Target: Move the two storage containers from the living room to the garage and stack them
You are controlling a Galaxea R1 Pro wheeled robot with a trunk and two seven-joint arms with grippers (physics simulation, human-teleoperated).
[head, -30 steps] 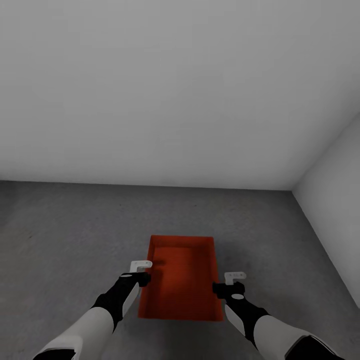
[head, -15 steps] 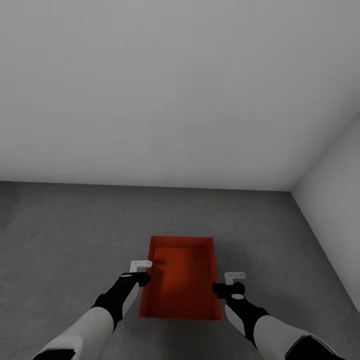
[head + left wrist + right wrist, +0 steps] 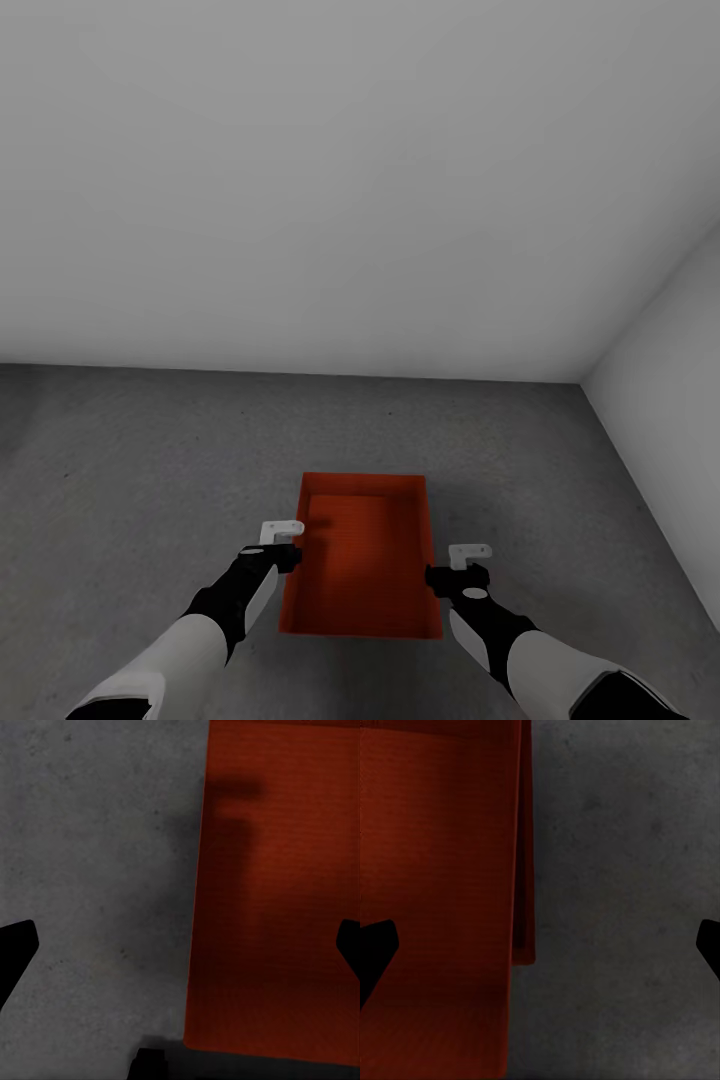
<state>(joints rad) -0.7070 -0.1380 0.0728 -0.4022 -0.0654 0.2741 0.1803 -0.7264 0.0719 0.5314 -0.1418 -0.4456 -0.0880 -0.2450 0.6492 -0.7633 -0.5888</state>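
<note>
Pale grey walls (image 3: 350, 180) are meeting in a corner ahead of me, and the dark mottled concrete floor (image 3: 130, 470) is spreading out below them. One orange-red storage container (image 3: 365, 555) is sitting open-topped on a second one on that floor, directly in front of me between my two arms. I am holding my left gripper (image 3: 283, 545) over its left wall and my right gripper (image 3: 462, 565) just beside its right wall. In both wrist views my dark fingertips (image 3: 16, 949) are showing far apart at the picture edges, so both grippers are standing spread wide, gripping nothing. The right wrist view is showing the upper container's thin wall (image 3: 523, 847) edge-on against the concrete.
</note>
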